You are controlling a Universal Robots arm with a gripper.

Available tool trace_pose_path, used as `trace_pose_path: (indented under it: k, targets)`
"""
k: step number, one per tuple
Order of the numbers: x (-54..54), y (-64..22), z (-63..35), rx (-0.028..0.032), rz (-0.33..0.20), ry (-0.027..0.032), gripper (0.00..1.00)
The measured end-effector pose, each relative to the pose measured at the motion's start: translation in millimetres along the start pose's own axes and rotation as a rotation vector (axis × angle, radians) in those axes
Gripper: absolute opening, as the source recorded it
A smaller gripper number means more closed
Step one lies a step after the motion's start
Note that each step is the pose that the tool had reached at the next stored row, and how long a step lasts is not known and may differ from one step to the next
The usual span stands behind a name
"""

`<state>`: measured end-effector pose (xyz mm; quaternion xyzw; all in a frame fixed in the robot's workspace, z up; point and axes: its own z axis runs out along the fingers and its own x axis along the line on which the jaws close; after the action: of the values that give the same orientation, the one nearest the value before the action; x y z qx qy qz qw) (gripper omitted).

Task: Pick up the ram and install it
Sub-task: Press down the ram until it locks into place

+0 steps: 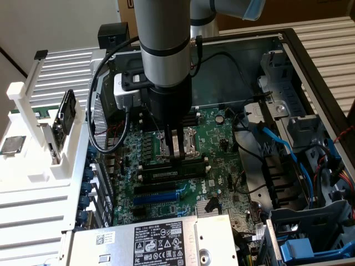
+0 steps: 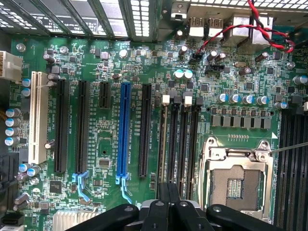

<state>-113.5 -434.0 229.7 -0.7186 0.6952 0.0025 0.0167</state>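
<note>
I get even, bright light overhead; the motherboard [image 2: 110, 139] reads crisp, while the fingers [image 2: 168, 211] blur up close.

Drive cage [image 1: 302, 130] and cables [image 1: 280, 147] crowd the motherboard [image 1: 216, 183].

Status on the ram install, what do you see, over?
Pincer down at the memory slots, beside the CPU socket. Ram looks to be in the slot under it, seating unconfirmed. No obstruction seen at the slots.
</note>
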Motion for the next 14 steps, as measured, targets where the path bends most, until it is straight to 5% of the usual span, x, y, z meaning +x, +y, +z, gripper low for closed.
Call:
trace_pose_path:
  k: [14]
  targets:
    - [-0.3, 0.0, -2.6, 0.0009, 0.0, -0.0033, 0.1]
